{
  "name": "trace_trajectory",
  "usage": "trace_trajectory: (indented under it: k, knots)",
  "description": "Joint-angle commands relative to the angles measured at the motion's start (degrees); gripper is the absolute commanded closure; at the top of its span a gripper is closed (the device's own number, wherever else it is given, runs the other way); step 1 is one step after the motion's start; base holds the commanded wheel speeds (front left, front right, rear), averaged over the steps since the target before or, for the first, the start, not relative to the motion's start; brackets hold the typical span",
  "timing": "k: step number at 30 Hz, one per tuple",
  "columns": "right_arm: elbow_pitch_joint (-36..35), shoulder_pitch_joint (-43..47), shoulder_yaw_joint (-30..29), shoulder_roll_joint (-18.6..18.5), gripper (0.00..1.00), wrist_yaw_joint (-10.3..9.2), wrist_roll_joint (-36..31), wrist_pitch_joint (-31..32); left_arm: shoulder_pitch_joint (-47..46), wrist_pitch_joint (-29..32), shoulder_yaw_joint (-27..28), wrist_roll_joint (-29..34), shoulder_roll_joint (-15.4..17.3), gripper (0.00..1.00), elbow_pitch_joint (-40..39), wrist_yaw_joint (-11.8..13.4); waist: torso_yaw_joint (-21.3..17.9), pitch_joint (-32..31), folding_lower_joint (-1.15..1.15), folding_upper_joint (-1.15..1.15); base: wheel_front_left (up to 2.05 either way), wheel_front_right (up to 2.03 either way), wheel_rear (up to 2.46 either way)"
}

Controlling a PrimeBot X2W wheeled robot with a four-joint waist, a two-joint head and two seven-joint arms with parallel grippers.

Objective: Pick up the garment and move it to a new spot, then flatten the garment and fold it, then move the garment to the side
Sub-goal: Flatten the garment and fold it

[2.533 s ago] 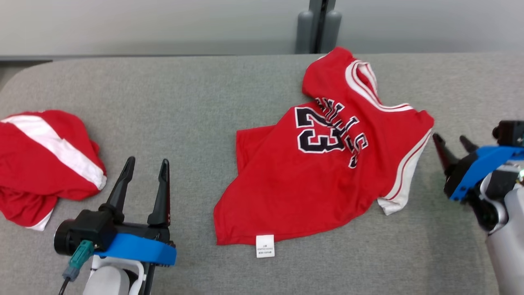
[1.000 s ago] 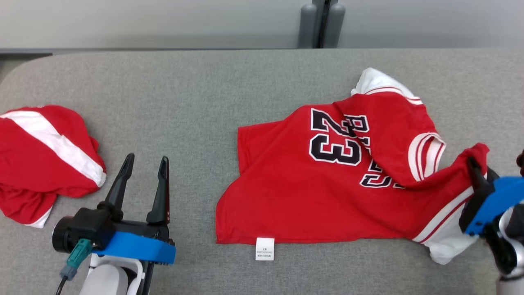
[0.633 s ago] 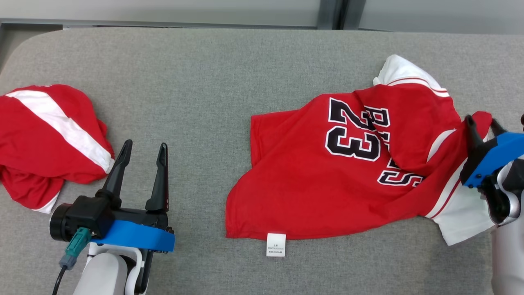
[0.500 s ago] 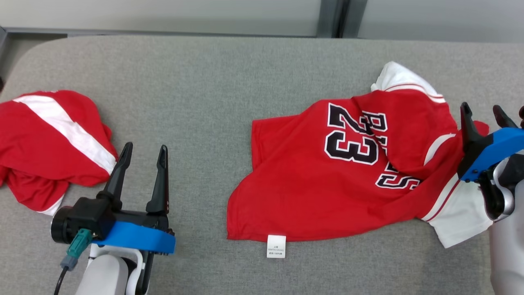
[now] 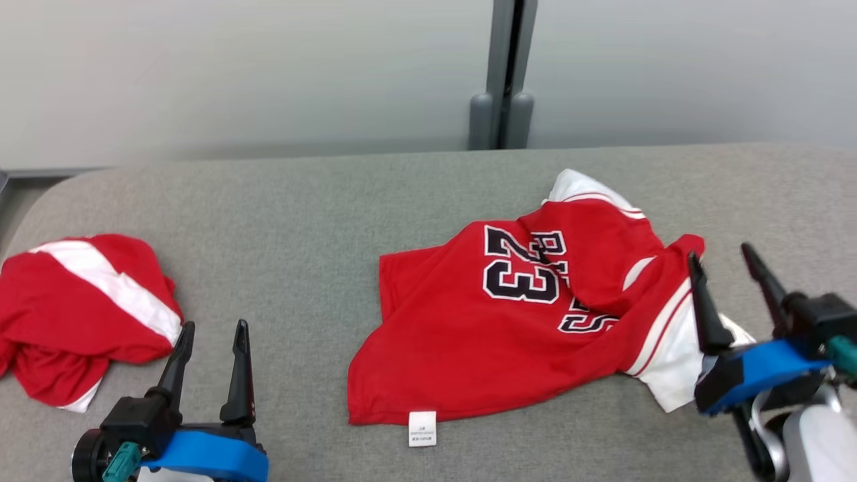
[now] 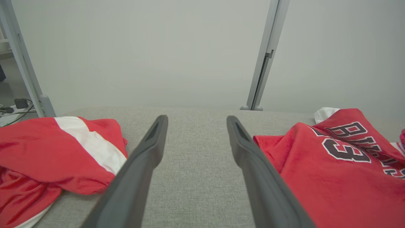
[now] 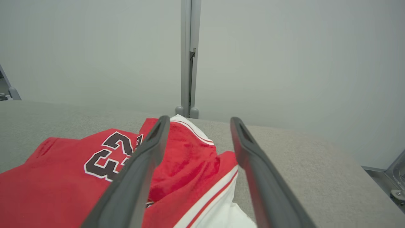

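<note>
Red jersey [image 5: 469, 355] is lying rumpled on grey table [image 5: 301, 221].
Right gripper [image 5: 718, 253] is hovering spread over its edge, empty; left gripper [image 5: 214, 325] spread, well apart.

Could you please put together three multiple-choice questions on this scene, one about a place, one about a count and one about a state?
1. Where is the white care tag on the jersey?
A. at its near hem
B. at the collar
C. over the number

2. How many red garments lie on the grey table?
A. one
B. two
C. three

3. How is the right gripper?
A. shut on the jersey
B. shut and empty
C. open

Answers:
1 A, the tag hangs from the hem edge nearest the robot.
2 B, the jersey plus a crumpled red-and-white garment to its left.
3 C, its fingers stand apart with no cloth pinched between them.
</note>
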Motion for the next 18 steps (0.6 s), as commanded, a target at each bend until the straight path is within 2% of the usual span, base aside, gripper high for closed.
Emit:
trace_trajectory:
  k: [1, 9, 18]
  knots:
    - [-1.36, 2.4, 0.42, 0.79, 0.0, 0.01, 0.18, 0.12, 0.8, -0.16, 0.49, -0.13, 0.1, 0.0, -0.11, 0.13, -1.65, -2.0, 0.01, -0.01, 0.0, 0.0, 0.0]
    - [-5.93, 10.9, -1.55, 4.27, 0.0, 0.01, 1.19, 2.05, 3.6, -0.16, 1.05, -0.25, 0.11, 0.0, 0.64, 0.25, -2.5, -4.23, 0.01, -0.01, 0.0, 0.0, 0.0]
    - [-6.57, 11.31, -2.04, 4.94, 0.0, 0.01, 1.37, 3.03, 4.82, -0.16, 1.27, -0.99, 0.52, 0.0, 0.93, 0.14, -3.06, -4.35, 0.01, -0.01, 0.0, 0.0, 0.0]
